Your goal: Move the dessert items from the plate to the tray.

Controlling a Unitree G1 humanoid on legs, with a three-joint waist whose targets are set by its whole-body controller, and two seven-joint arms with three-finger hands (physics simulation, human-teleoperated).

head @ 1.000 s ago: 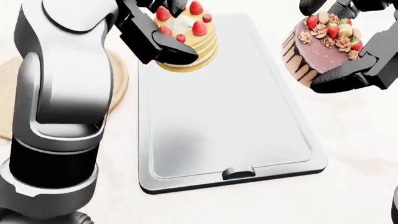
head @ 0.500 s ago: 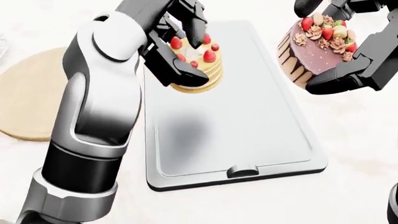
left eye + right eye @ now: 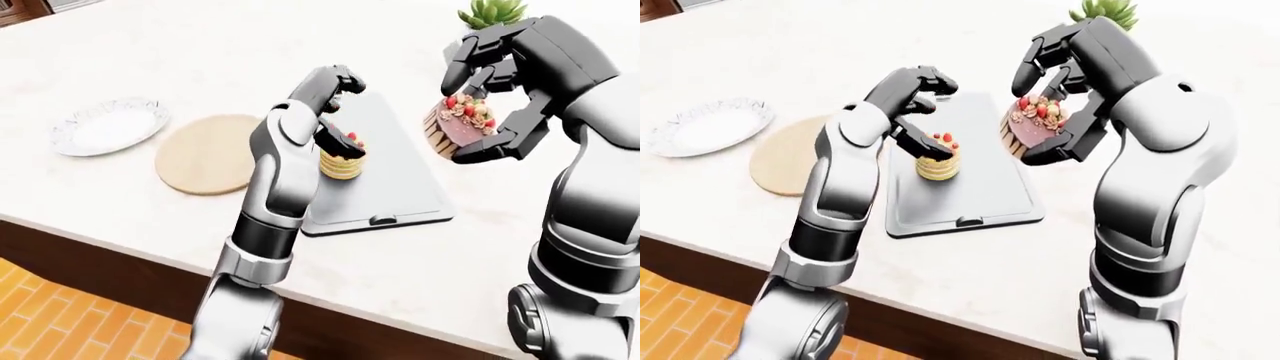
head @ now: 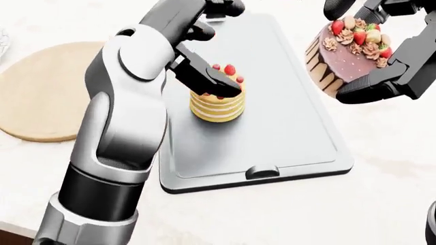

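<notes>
Pancake stack (image 4: pixel 216 102) with strawberries sits upright on the grey tray (image 4: pixel 286 127), toward its left-centre, and our left hand (image 4: pixel 204 66) hovers right over it with fingers spread: one dark finger lies across the top, the others lift clear, so nothing is pinched. We judge this step to be the release, and to do it well we lift that hand straight up, without dragging the berries or tipping the layers. Our right hand (image 4: pixel 382 56) has its fingers curled round the chocolate cake (image 4: pixel 351 51), held tilted in the air just right of the tray's far right corner. Next we bring it level over the bare tray right of the stack, clear of it. The round wooden plate (image 4: pixel 41 97) lies bare at left.
</notes>
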